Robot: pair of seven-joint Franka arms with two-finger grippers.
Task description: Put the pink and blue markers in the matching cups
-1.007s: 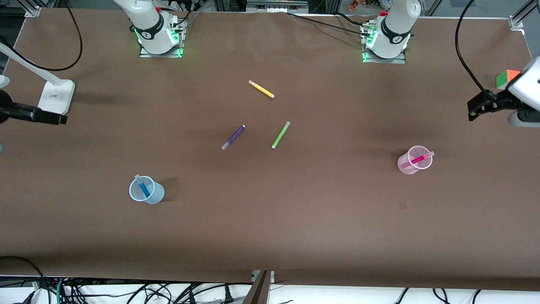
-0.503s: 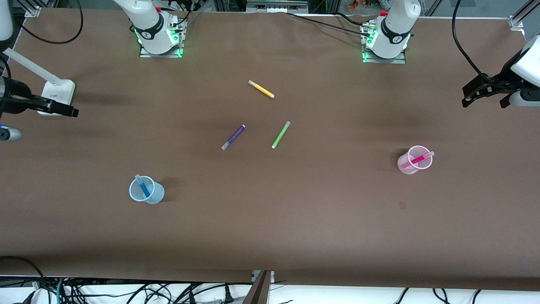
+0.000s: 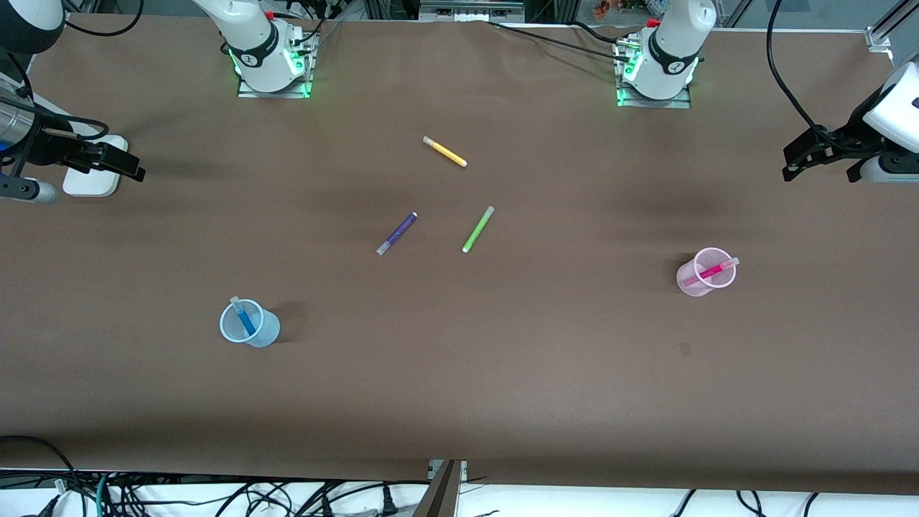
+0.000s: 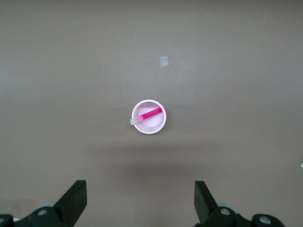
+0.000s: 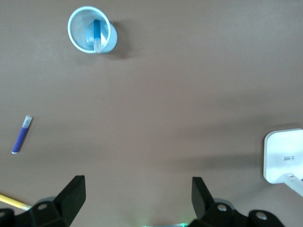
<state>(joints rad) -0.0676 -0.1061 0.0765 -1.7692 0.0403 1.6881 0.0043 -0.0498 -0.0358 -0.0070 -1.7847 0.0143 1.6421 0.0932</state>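
Observation:
The pink marker [image 3: 712,271] leans inside the pale pink cup [image 3: 695,281] toward the left arm's end of the table; both show in the left wrist view, marker [image 4: 150,114] in cup [image 4: 147,127]. The blue marker [image 3: 247,320] stands in the pale blue cup [image 3: 266,329] toward the right arm's end; both show in the right wrist view, marker [image 5: 97,32] in cup [image 5: 79,28]. My left gripper [image 3: 818,158] is open and empty, high over the table's edge at the left arm's end [image 4: 140,201]. My right gripper [image 3: 118,164] is open and empty, high over the right arm's end [image 5: 138,198].
A dark purple pen [image 3: 397,233], a lime-green pen [image 3: 477,229] and a yellow pen [image 3: 445,152] lie mid-table. A white stand base [image 3: 90,176] sits under the right gripper. A small pale patch [image 3: 686,350] marks the cloth nearer the camera than the pink cup.
The left arm has shifted slightly at the same height and the right has come down a little; the right gripper moved in over the white stand. Markers and cups have not moved.

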